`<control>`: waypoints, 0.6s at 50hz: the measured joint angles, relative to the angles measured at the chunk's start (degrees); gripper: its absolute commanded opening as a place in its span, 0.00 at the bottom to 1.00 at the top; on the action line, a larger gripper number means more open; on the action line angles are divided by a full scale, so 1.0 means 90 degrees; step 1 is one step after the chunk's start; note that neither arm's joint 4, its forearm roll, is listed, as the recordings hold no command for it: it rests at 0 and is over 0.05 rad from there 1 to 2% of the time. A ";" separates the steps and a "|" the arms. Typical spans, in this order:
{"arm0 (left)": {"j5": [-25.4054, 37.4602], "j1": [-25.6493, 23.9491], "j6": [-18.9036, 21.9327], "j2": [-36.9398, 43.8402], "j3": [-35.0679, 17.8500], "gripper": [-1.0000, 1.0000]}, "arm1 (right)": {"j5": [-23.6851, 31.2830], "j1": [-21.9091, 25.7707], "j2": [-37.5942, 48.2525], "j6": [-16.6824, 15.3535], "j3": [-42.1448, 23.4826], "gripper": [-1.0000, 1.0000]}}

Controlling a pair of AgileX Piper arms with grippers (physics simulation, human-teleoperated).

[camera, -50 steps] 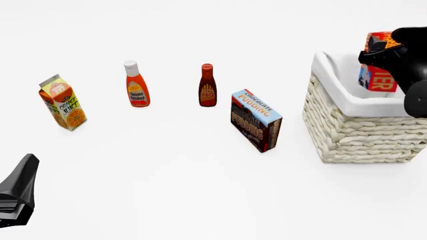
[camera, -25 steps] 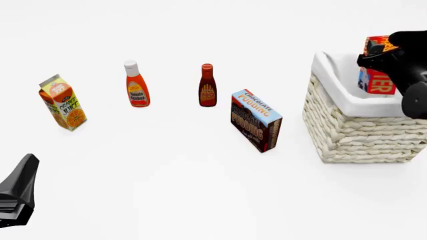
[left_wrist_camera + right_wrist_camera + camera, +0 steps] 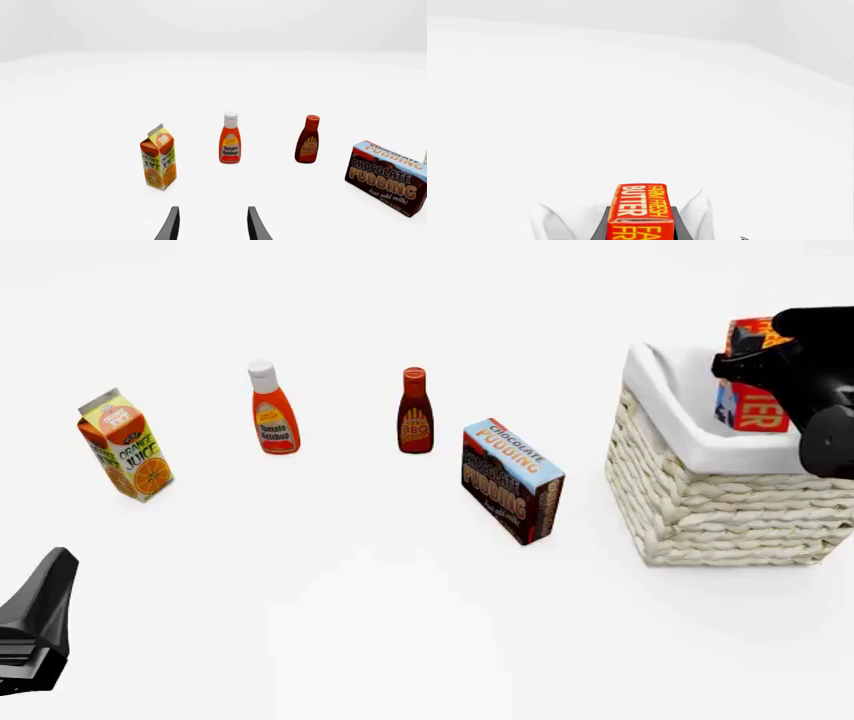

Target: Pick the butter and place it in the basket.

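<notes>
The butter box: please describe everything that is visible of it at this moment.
The butter is a small red-orange carton-like box with yellow-white "FARM FRESH BUTTER" lettering and a blue side panel. It stands roughly upright, slightly tilted, clamped in the right gripper, which hides part of it. It hangs over the opening of the basket, its lower end dipping below the white cloth rim. Whether it touches the lining cannot be told.

Glossy black arms, tapered black claw (image 3: 212,225) fingers
</notes>
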 measured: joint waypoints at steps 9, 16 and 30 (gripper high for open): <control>0.0000 0.0000 0.0000 0.0000 0.0000 1.00 | 0.0008 -0.0006 0.0043 -0.0028 -0.0024 0.00; 0.0000 0.0000 0.0000 0.0000 0.0000 1.00 | 0.0013 -0.0011 0.0080 -0.0047 -0.0048 0.00; 0.0000 0.0000 0.0000 0.0000 0.0000 1.00 | 0.0017 -0.0015 0.0107 -0.0061 -0.0066 0.00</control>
